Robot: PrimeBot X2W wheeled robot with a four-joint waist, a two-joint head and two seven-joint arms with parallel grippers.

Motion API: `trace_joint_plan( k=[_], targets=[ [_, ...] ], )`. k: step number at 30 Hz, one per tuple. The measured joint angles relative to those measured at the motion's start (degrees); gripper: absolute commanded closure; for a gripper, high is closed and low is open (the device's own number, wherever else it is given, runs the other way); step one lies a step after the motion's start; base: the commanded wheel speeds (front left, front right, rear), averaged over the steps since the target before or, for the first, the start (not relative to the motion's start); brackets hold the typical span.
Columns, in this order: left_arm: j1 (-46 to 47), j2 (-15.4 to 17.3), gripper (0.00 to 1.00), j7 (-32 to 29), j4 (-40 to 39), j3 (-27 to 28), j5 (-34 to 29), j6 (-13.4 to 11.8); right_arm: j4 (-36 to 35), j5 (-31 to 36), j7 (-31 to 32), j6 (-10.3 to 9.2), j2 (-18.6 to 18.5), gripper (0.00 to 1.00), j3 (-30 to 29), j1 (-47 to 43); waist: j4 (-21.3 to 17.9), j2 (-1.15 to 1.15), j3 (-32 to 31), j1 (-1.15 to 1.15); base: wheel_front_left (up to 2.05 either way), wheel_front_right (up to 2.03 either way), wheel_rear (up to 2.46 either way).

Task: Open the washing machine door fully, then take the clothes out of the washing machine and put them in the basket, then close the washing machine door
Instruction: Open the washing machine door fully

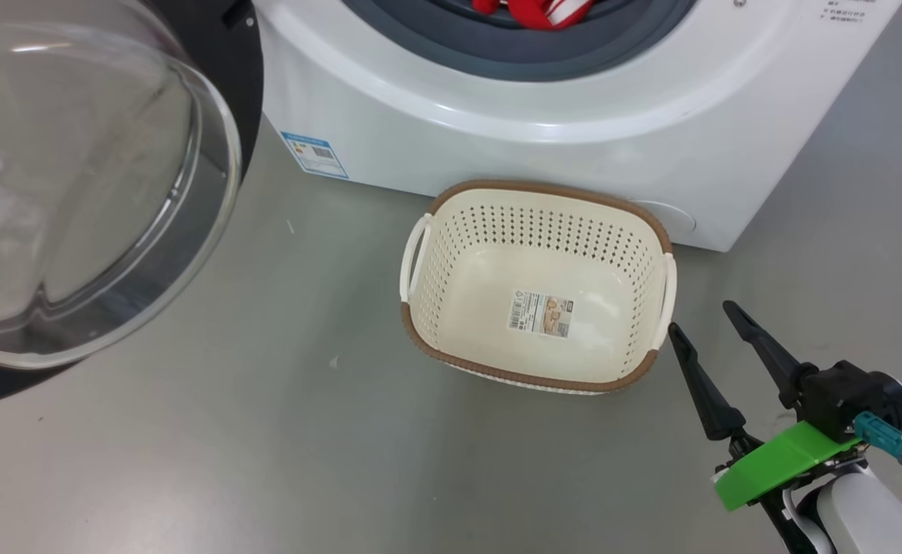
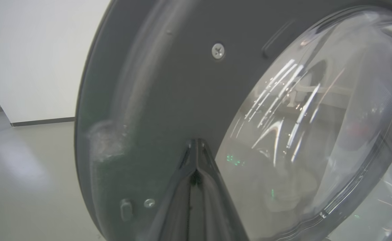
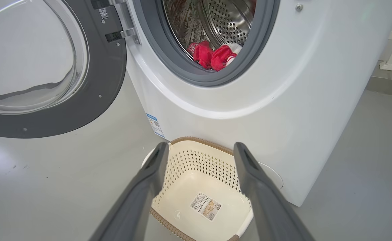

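Right wrist view: my right fingers [image 3: 151, 180] spread wide, basket [image 3: 202, 141] just ahead. Clothes [image 3: 212, 55] lie further ahead and higher, inside the washing machine [image 3: 249, 110]. My left fingers [image 2: 179, 207], pinched together, point at the door [image 2: 169, 83].

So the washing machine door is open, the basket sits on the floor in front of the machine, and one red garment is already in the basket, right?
No. The basket holds only a paper label, as the head view shows; the red clothes lie in the drum. The rest stands.
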State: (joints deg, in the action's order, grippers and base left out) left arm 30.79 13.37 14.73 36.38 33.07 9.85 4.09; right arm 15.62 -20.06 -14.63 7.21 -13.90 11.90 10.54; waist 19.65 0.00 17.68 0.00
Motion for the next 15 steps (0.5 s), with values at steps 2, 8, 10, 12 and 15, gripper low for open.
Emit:
trace_joint_plan(
  k=[2,8,10,12,15],
  targets=[
    [0.9,0.2,1.00,0.0,0.8,0.5,-0.5,0.1,-0.1,0.0,0.0,0.00,-0.1,0.00,0.0,0.3,-0.2,0.00,0.4,0.00,0.00,0.00,0.00],
    [2.2,0.2,1.00,0.0,2.0,1.7,-1.9,1.1,0.1,0.0,0.0,0.00,-0.1,0.00,0.0,0.3,-0.5,0.00,0.2,0.00,0.00,0.00,0.00],
    [2.2,0.1,1.00,0.0,2.1,2.2,-2.2,1.3,0.2,0.0,0.0,0.00,0.0,0.00,0.0,0.3,-0.5,0.00,-0.4,0.00,0.00,0.00,0.00],
    [2.1,0.1,1.00,0.0,2.0,2.4,-2.5,1.6,0.2,0.0,0.0,0.00,0.2,0.00,0.0,0.3,-0.5,0.00,-1.0,0.00,0.00,0.00,0.00],
    [1.9,-0.8,1.00,0.0,1.7,2.6,-2.8,2.1,0.4,0.0,0.0,0.00,0.5,0.00,0.0,0.2,-0.5,0.00,-2.0,0.00,0.00,0.00,0.00]
  ],
)
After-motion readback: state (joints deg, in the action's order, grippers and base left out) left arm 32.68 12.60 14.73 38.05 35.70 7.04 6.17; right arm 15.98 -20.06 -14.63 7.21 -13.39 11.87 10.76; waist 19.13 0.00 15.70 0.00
